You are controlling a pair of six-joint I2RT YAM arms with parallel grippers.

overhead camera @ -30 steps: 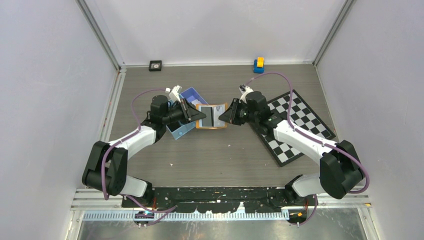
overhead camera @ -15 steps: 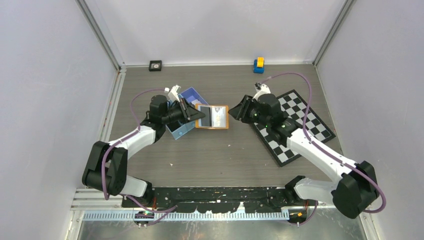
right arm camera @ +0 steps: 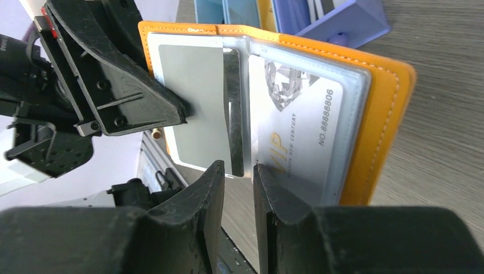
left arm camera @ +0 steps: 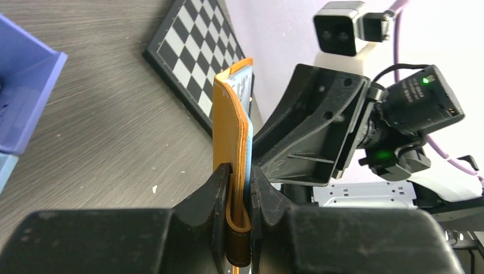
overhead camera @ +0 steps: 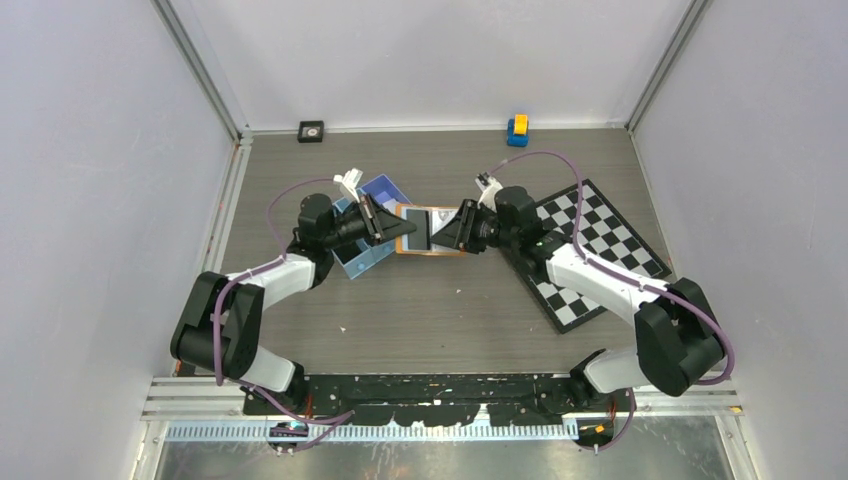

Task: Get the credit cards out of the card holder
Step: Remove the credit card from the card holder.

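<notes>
Both arms reach inward, wrists facing mid-desk. Left fingers [left arm camera: 220, 188] clamp the open orange leather-look card holder [right arm camera: 379, 114] by its left edge, beside the blue plastic tray [overhead camera: 383, 190]. Right fingers [right arm camera: 208, 188], narrowly parted, straddle a sleeve edge beside the white credit card [right arm camera: 297, 125]; whether they pinch it, can't tell.

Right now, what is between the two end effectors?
The open orange card holder, with cards inside. The left end effector pinches its edge; the left wrist view shows it best.

leather-look card holder [right arm camera: 388, 114], glossy plastic sleeves [right arm camera: 355, 98]
</notes>
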